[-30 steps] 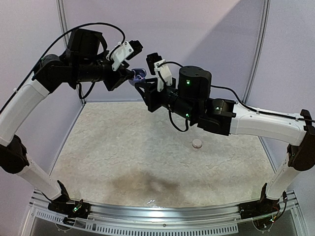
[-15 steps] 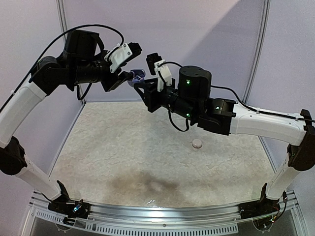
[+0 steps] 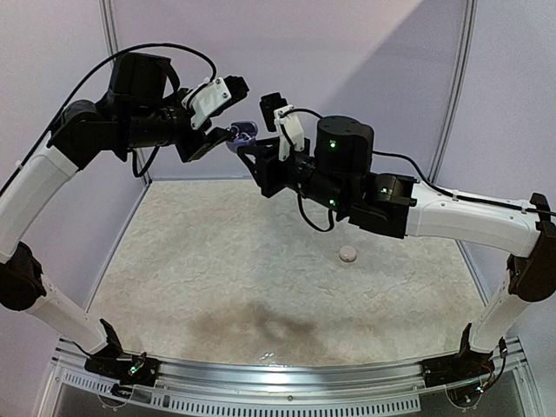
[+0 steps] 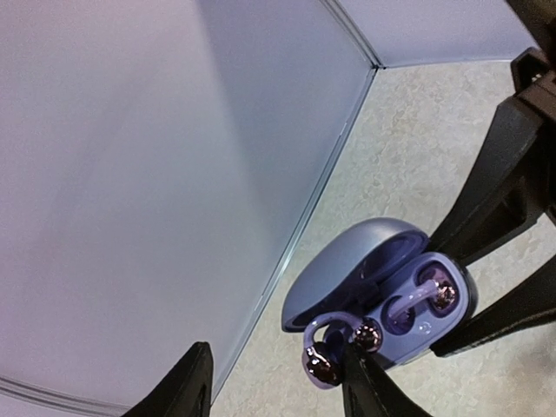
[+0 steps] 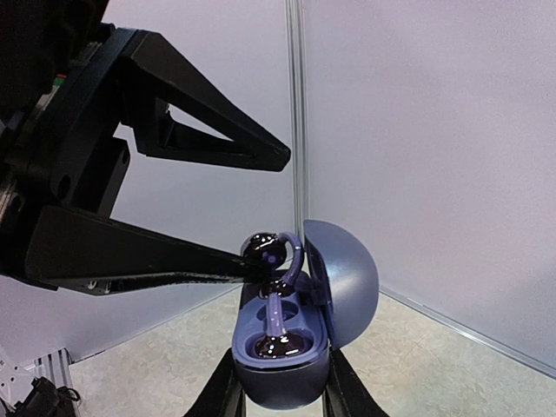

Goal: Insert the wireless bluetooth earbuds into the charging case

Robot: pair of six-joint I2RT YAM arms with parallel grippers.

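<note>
My right gripper [image 5: 282, 387] is shut on the lower body of the purple charging case [image 5: 287, 365] and holds it in the air, lid open. One purple clip-shaped earbud [image 5: 276, 334] lies seated in its well. A second earbud [image 5: 276, 252] perches at the case's upper edge, half out of its well. My left gripper [image 4: 276, 356] is open. Its right finger [image 4: 365, 382] touches that second earbud [image 4: 334, 352], while the other finger [image 4: 187, 387] stands well apart. In the top view both grippers meet high over the table's back, with the case [image 3: 246, 131] between them.
A small whitish round piece [image 3: 347, 254] lies on the pale mat [image 3: 217, 261], right of centre. Lilac walls [image 3: 347, 69] close the back and sides. Both arms reach far above the mat.
My left gripper has opened and drawn slightly back to the left. The second earbud stays at the case's edge. The right arm and the case have not moved.
</note>
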